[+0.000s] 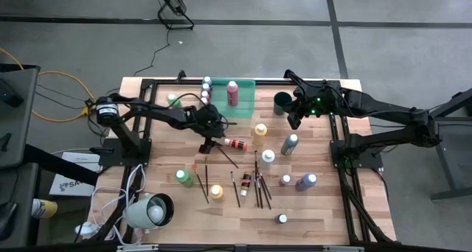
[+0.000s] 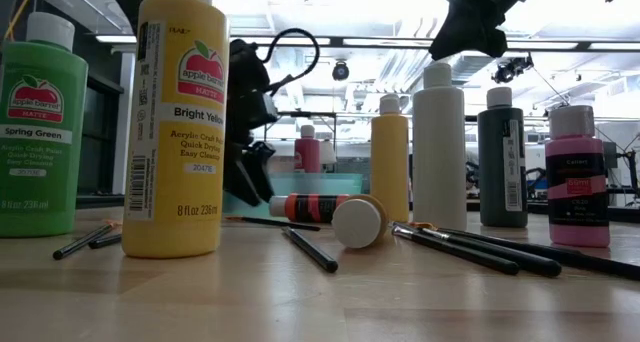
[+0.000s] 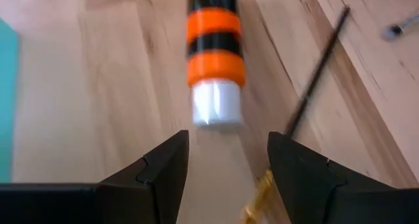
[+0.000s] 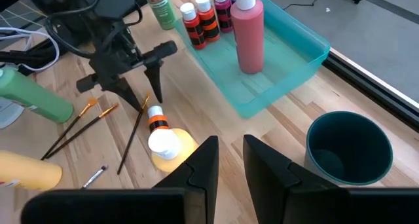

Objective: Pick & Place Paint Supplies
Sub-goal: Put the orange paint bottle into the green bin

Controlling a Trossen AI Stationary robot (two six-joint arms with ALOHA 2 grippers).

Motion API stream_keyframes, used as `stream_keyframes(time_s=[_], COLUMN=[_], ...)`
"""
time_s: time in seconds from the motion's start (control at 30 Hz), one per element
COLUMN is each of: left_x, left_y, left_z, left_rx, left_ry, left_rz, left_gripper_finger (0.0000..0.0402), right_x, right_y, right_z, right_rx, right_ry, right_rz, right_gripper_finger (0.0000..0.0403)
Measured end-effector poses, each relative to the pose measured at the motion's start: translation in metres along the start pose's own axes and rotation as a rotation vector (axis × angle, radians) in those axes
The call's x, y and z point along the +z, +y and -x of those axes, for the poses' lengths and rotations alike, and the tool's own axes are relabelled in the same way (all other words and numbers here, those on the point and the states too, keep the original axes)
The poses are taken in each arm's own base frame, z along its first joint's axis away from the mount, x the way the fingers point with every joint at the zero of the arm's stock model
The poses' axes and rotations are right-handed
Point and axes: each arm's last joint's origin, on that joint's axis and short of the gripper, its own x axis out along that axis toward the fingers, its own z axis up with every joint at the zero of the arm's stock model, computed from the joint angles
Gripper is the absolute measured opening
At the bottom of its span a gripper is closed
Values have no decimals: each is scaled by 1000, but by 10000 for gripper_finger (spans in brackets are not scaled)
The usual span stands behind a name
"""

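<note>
A small orange-and-black paint bottle (image 3: 215,27) lies on its side on the wooden table (image 1: 324,208), its white cap (image 3: 216,105) toward my left gripper (image 3: 228,160). That gripper is open, low over the table and slanting down, and its fingers stop just short of the cap. In the high view the gripper (image 1: 214,141) is left of the bottle (image 1: 236,143). My right gripper (image 4: 230,152) waits high beside the dark cup (image 1: 282,102), with a narrow gap between its fingers and nothing in it.
A green tray (image 1: 247,110) at the back holds several bottles. Standing bottles (image 1: 259,130) (image 1: 290,143) (image 1: 267,158) and loose brushes (image 1: 259,187) crowd the table's middle and front. One thin brush (image 3: 315,70) lies right beside the lying bottle. A lamp (image 1: 151,211) sits front left.
</note>
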Motion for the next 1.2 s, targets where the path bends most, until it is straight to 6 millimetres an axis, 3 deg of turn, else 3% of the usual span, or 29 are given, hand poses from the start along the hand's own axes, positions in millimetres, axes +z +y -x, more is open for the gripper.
stream_keyframes(time_s=[0.8, 1.2], left_x=[-6, -4], left_y=[3, 4], left_z=[-22, -22], left_rx=[-44, -43], left_ry=[-59, -83], left_rz=[15, 11], left_gripper_finger=[203, 192], right_x=[0, 0], right_y=[0, 0], right_z=[0, 0], right_rx=[0, 0], right_ry=[0, 0], right_rz=[0, 0], right_gripper_finger=[64, 64])
